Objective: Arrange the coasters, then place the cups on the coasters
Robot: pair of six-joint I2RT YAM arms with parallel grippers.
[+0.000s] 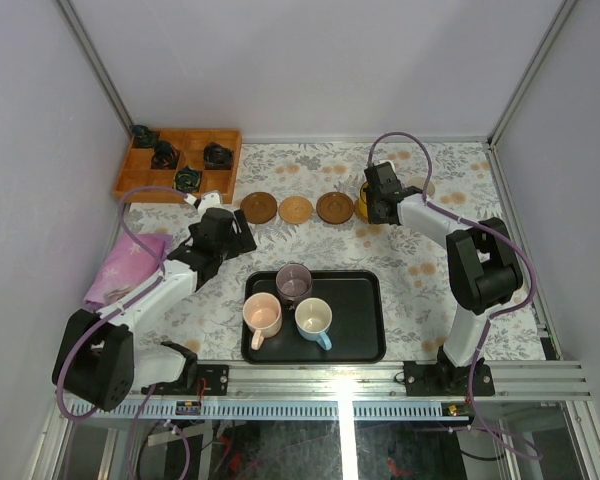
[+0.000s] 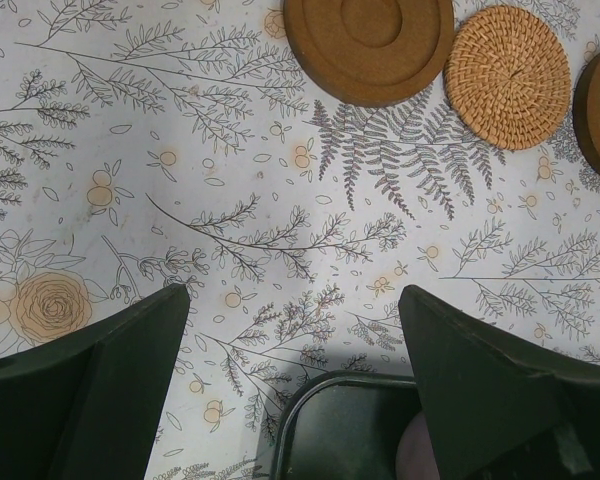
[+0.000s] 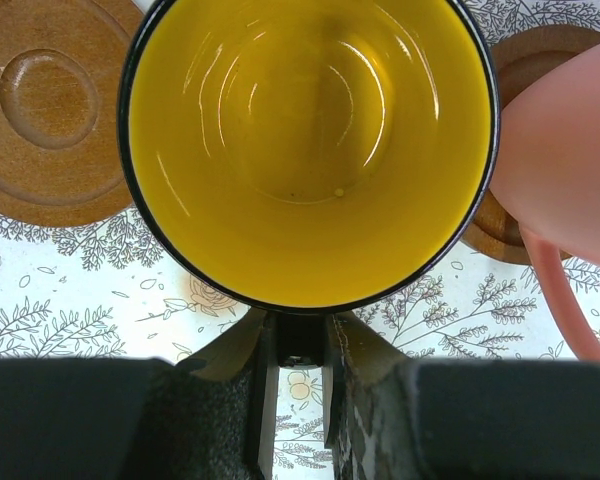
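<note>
The coasters sit in a row along the table's far edge, a pink cup already on one — beside it the right gripper pinches the handle of the yellow cup, the left gripper hangs spread, and three cups wait on the tray.

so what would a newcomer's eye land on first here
The yellow cup fills the right wrist view, its handle pinched by the right tool. From above, a peach-pink cup, a mauve cup and a light blue cup stand in the black tray at front centre.
</note>
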